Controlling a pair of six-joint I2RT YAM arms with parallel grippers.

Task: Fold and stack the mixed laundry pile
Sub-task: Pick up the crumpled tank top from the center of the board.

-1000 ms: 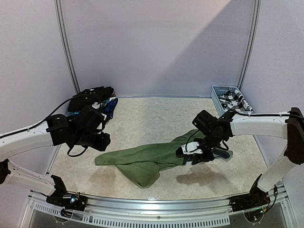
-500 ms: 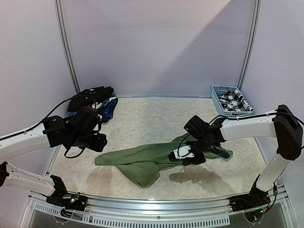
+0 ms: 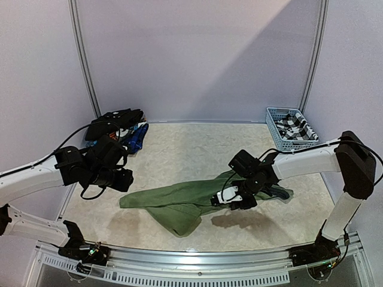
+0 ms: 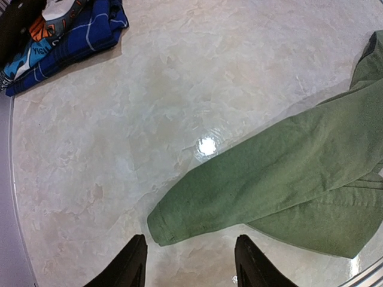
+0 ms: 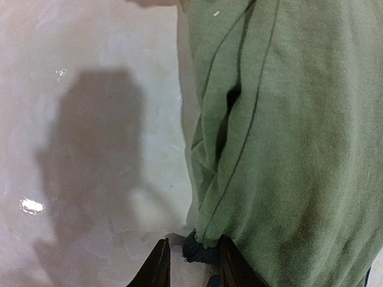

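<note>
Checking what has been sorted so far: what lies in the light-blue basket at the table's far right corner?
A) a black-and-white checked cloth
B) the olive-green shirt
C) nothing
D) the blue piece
A: the basket holds the checked cloth, while the green shirt lies mid-table and the blue piece sits far left.

I have the white-and-black left arm (image 3: 30,179) stretched low inward from the left. The black two-finger left gripper (image 4: 191,269) points down, jaws apart. The right arm (image 3: 305,160) reaches toward the middle, and the right gripper (image 5: 194,263) is closing on the dark trim of the olive-green T-shirt (image 5: 287,149).
</note>
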